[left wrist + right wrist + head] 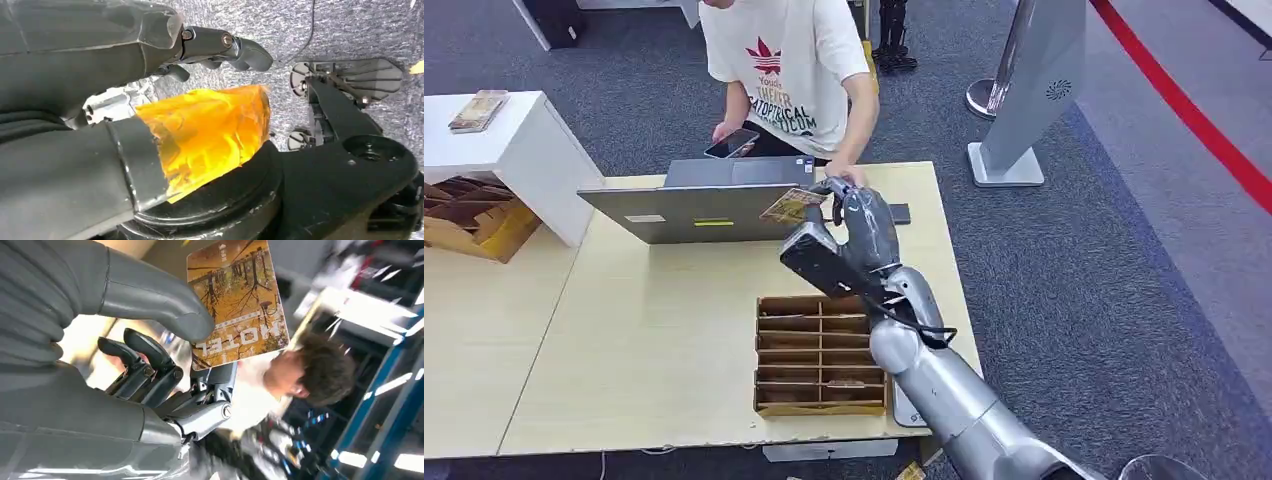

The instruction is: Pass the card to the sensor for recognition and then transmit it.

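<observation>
**Card held out over the far edge of the table, hand-over not yet made**

We judged the task well advanced but unfinished. The card (792, 205) was out of the cardboard divider tray (820, 355) and up in our right hand (856, 228), raised above the far side of the wooden table (654, 330), just in front of the open laptop (699, 205). A small dark flat device (900, 213) lay on the table just beyond the hand; we took it for the sensor, though we could not be sure. Whether the card had been read, the pictures did not tell us. A person (789, 70) sat across the table with a phone (732, 144) in one hand and the other hand (848, 176) close behind ours, not touching the card. We judged that passing the card over was what remained.

In the right wrist view the grip was plain: the thick grey thumb (165, 307) pressed on the printed face of the card (239, 302), which read "MOTEL", and a darker finger backed it from behind, so the card was pinched near one edge. The other fingers (145, 352) were curled loosely beside it and touched nothing.

Our left hand (150, 75) hung down over grey carpet (320, 25). Its thumb, wrapped in orange tape (210, 132), and its fingers (235, 47) stood apart with nothing between them.
</observation>
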### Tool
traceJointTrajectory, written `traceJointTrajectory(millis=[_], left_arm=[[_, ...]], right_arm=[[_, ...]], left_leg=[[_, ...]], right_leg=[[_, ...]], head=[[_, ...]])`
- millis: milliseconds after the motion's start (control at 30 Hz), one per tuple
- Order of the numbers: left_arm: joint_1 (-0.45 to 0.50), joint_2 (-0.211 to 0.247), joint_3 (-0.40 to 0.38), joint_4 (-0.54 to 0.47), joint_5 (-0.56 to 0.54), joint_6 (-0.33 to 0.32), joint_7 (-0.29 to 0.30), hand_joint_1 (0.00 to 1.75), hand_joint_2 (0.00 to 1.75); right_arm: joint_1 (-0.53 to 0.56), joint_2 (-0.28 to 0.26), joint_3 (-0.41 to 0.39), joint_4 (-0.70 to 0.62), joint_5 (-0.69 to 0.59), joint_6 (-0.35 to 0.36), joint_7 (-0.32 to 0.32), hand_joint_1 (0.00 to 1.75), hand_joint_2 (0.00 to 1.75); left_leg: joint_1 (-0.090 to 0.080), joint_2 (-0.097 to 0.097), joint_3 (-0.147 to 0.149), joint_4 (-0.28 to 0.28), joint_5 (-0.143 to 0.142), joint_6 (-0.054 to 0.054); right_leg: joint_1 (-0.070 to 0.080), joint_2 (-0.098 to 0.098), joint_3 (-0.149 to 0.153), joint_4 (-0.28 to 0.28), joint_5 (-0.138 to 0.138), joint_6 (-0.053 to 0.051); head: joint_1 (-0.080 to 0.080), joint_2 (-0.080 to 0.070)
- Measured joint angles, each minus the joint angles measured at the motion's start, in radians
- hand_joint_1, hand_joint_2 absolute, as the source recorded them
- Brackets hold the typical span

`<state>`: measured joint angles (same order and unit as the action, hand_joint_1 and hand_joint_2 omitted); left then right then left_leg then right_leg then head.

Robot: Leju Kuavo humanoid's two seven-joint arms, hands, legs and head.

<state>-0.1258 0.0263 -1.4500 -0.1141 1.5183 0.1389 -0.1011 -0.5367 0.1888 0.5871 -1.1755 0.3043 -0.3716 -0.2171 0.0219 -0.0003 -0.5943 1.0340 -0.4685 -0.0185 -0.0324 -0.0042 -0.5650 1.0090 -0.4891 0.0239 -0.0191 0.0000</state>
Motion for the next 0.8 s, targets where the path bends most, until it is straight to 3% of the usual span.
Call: traceJointTrajectory(millis=[200, 400, 800], left_arm=[[0.000, 0.011, 0.027, 0.000, 0.003, 0.006, 0.000, 0.00, 0.00], [0.000, 0.024, 0.049, -0.005, 0.004, 0.006, -0.004, 0.00, 0.00], [0.009, 0.037, 0.090, -0.006, 0.006, 0.006, -0.018, 0.00, 0.00]], right_arm=[[0.057, -0.009, -0.039, -0.133, -0.251, 0.086, -0.007, 1.75, 1.75], [0.096, -0.037, -0.071, -0.220, -0.407, 0.145, -0.006, 1.75, 1.75], [0.176, -0.096, -0.105, -0.300, -0.624, 0.230, 0.003, 1.75, 1.75]], left_leg=[[0.000, 0.000, 0.000, 0.000, 0.000, 0.000], [0.000, 0.000, 0.000, 0.000, 0.000, 0.000], [0.000, 0.000, 0.000, 0.000, 0.000, 0.000]], right_leg=[[0.000, 0.000, 0.000, 0.000, 0.000, 0.000], [0.000, 0.000, 0.000, 0.000, 0.000, 0.000], [0.000, 0.000, 0.000, 0.000, 0.000, 0.000]], head=[[0.000, 0.000], [0.000, 0.000], [0.000, 0.000]])
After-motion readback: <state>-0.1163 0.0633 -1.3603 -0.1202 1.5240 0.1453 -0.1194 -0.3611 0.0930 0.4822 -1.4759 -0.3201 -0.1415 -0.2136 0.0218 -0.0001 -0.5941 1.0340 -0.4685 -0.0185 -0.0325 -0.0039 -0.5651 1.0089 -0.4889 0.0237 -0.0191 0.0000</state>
